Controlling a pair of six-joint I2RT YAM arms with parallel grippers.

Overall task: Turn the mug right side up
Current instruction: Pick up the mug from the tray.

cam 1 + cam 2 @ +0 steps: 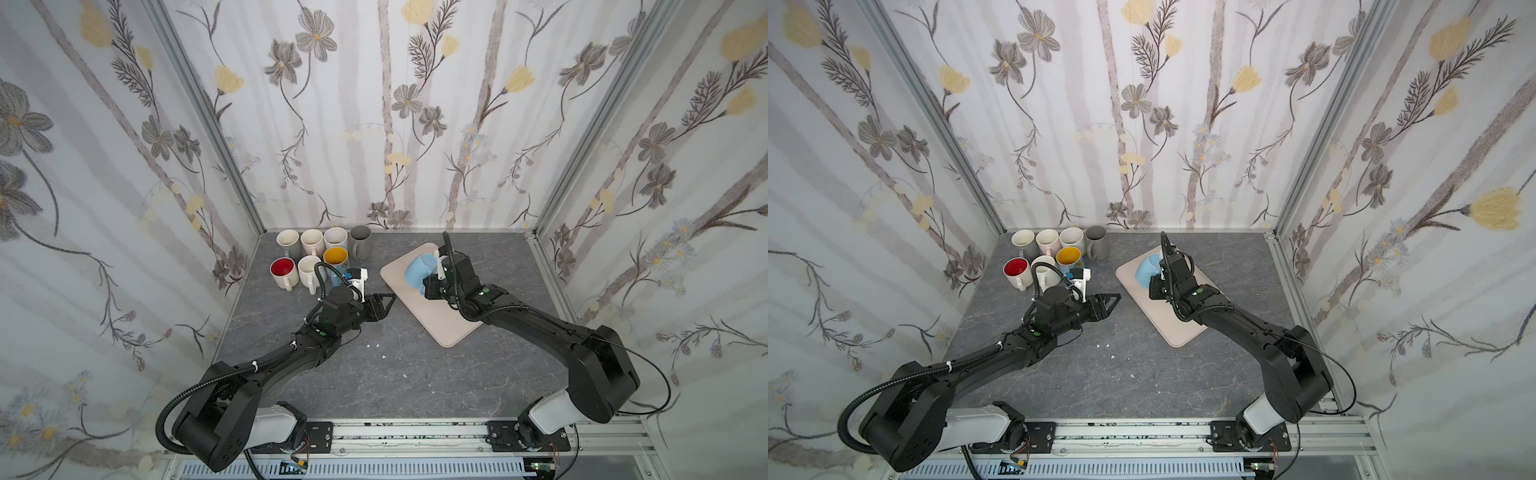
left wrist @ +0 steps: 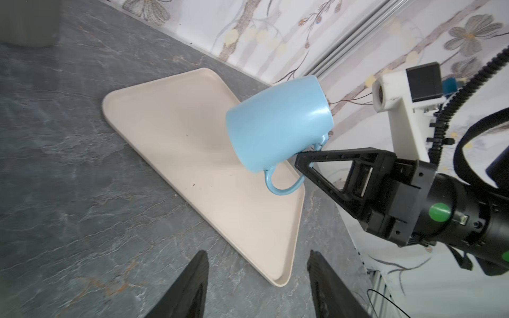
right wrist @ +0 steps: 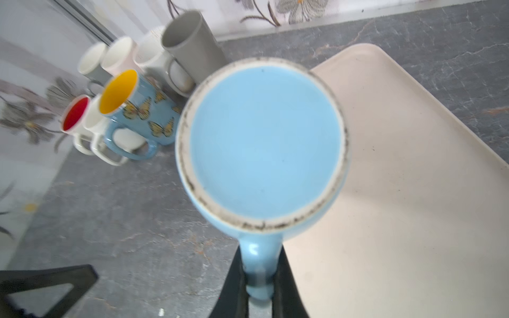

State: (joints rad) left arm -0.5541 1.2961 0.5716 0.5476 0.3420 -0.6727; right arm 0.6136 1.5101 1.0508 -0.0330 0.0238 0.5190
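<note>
The light blue mug (image 2: 278,132) hangs tilted in the air over the far end of the beige tray (image 1: 444,328), on the right side of the desk (image 1: 374,382). It touches nothing but the right end effector (image 3: 260,286), which is clamped on the handle (image 2: 283,187). Its scuffed base faces back toward that arm and its mouth is turned away, out of sight. It looks like glazed ceramic: rigid, smooth and probably slick. I'd guess it is heavy enough to swing around a thin pinch like this, and it would chip if dropped. The handle is the sensible hold, as it gives leverage for the turn. The left end effector (image 1: 388,299) waits nearby with its jaws apart and empty, near the upright mugs (image 1: 316,257) at far left.
</note>
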